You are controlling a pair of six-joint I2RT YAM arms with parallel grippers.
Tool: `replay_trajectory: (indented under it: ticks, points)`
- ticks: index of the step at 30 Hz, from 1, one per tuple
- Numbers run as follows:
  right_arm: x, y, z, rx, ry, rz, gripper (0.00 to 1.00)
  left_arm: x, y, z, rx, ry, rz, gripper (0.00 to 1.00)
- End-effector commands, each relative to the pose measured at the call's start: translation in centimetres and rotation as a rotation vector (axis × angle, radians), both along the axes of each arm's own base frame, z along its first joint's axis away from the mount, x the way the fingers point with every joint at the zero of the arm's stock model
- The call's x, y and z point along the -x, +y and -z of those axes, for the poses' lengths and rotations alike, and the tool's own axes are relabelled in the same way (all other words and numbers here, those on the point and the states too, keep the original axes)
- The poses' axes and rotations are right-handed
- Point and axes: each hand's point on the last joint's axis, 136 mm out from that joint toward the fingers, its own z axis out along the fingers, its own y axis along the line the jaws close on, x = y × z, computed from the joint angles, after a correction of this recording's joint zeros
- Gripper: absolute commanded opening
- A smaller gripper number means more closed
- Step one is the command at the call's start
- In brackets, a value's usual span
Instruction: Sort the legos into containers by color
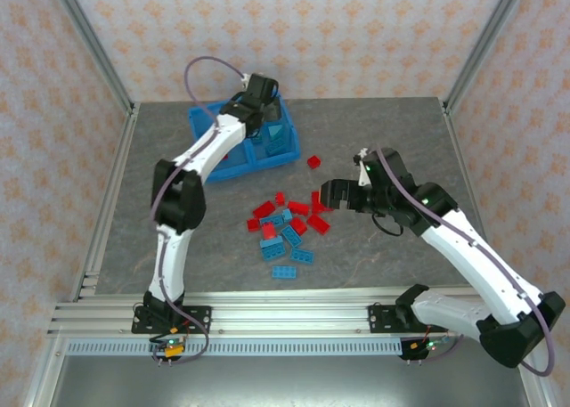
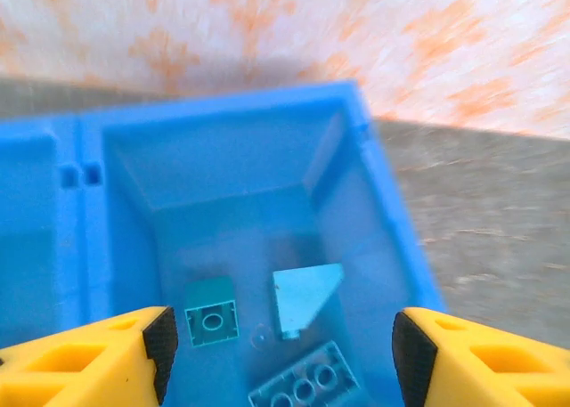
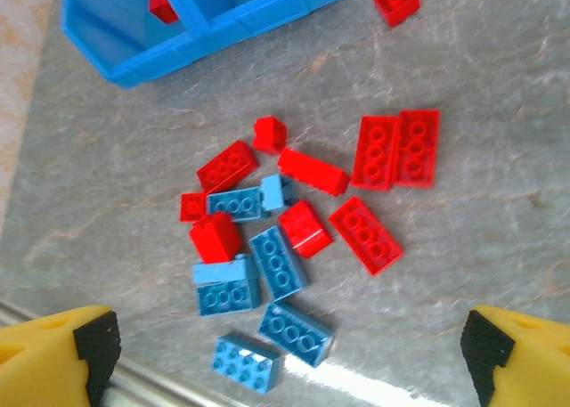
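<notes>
The blue bin (image 1: pixel 203 120) stands at the back left of the table. My left gripper (image 1: pixel 265 126) hangs open over its right compartment (image 2: pixel 240 166), nothing between the fingers (image 2: pixel 160 340). Three blue legos lie on that floor: a teal one (image 2: pixel 211 313), a sloped one (image 2: pixel 303 300) and a studded one (image 2: pixel 303 385). The left compartment holds a red brick (image 3: pixel 162 2). My right gripper (image 1: pixel 328 196) is open above the loose pile (image 1: pixel 285 229) of red legos (image 3: pixel 396 149) and blue legos (image 3: pixel 280 263), not touching them.
One red brick (image 1: pixel 313 162) lies alone between the bin and the pile. A blue brick (image 1: pixel 285 272) sits nearest the front rail (image 1: pixel 285 318). Metal posts and patterned walls close in the grey table (image 1: pixel 383 140).
</notes>
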Motion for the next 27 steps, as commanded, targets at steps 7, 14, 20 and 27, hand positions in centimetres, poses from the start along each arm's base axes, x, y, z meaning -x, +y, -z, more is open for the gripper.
replay_trajectory:
  ticks: [7,14,20,27]
  points:
    - [-10.0,1.5,4.5,0.393,-0.072,-0.096,0.99,17.7,-0.7,-13.8,-0.171,-0.283,0.412,0.69]
    - [-16.5,4.6,10.4,0.437,0.056,-0.199,0.97,31.1,1.6,-10.1,-0.442,-0.176,0.838,0.78]
    - [-21.0,4.5,14.8,0.536,0.091,-0.216,0.95,38.7,2.2,-5.8,-0.420,-0.058,1.103,0.91]
    - [-24.1,3.4,18.1,0.565,0.117,-0.256,0.94,43.2,1.7,-3.2,-0.322,-0.061,1.259,1.00]
